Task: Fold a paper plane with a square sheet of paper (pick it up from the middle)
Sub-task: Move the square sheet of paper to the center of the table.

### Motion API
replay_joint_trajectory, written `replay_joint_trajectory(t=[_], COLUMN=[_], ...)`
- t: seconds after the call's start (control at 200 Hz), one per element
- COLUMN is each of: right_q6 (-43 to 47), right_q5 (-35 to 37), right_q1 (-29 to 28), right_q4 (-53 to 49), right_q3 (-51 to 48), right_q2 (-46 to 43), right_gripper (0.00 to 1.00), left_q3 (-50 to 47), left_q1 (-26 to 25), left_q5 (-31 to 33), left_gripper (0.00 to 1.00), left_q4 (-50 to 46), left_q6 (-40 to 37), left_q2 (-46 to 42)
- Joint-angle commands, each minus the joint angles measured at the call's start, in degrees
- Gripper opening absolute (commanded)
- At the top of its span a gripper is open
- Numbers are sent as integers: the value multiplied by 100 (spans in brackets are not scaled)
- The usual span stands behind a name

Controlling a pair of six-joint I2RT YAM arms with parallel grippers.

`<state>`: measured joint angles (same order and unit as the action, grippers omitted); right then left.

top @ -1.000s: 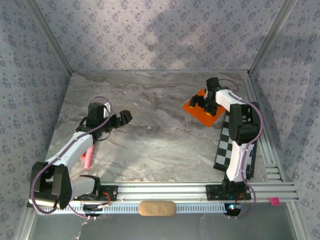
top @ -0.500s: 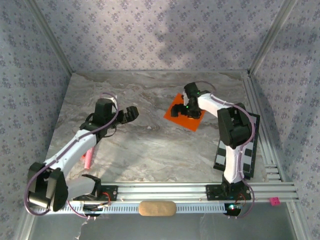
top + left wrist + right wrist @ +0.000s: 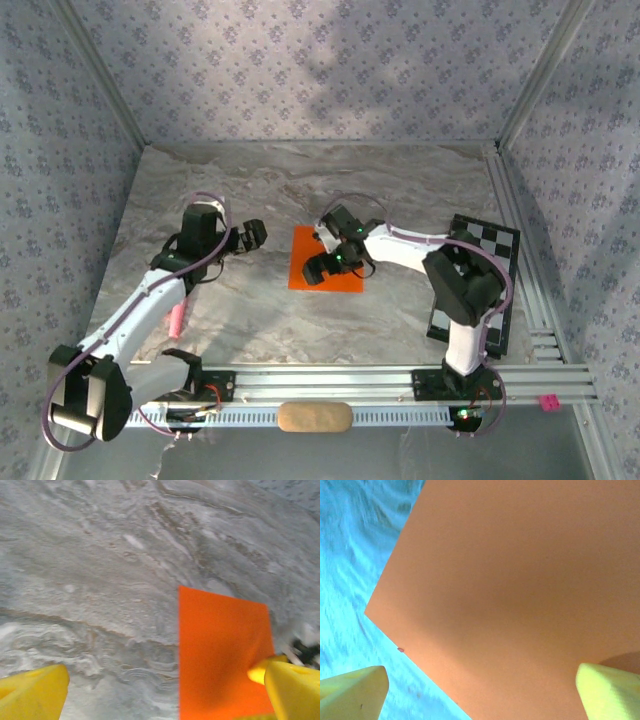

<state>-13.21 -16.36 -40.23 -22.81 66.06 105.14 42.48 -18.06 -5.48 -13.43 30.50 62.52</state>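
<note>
The square sheet of paper [image 3: 305, 252] is bright orange and lies flat on the marble table, a little left of centre. My right gripper [image 3: 328, 266] is down over the sheet's near left part and open. In the right wrist view its yellow fingers spread wide across the paper [image 3: 520, 580], with the gripper [image 3: 480, 695] low over it. My left gripper [image 3: 250, 236] hovers open just left of the sheet. Its wrist view has the gripper [image 3: 162, 695] at the sheet's [image 3: 220, 655] left edge. The paper plane is out of view.
A black-and-white checkerboard card [image 3: 478, 290] lies along the right side by the right arm. A small pink stick [image 3: 176, 320] lies beside the left arm. An aluminium rail [image 3: 330, 382] runs along the near edge, and patterned walls close in the table.
My right gripper has dragged the orange sheet from the back right to the table's middle. The left gripper swung slightly and now faces the sheet's left edge.
</note>
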Motion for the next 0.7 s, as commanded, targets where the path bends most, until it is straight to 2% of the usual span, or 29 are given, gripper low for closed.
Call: replay_joint_trajectory(t=[0.0, 0.095, 0.215, 0.695], right_q6=[-271, -628, -1043, -1096], right_q5=[-77, 30, -250, -394], right_q1=[137, 354, 620, 528], right_q4=[320, 586, 803, 582], right_q3=[-298, -542, -717, -799], right_q2=[-653, -847, -692, -133], right_gripper=[99, 99, 94, 94], left_q3=[72, 42, -8, -92], left_q1=[240, 312, 312, 310], left_q5=[80, -161, -590, -1025], left_gripper=[100, 100, 100, 100], left_q4=[-279, -197, -63, 9], left_q6=[-83, 17, 92, 98], left_q2=[-115, -113, -33, 224])
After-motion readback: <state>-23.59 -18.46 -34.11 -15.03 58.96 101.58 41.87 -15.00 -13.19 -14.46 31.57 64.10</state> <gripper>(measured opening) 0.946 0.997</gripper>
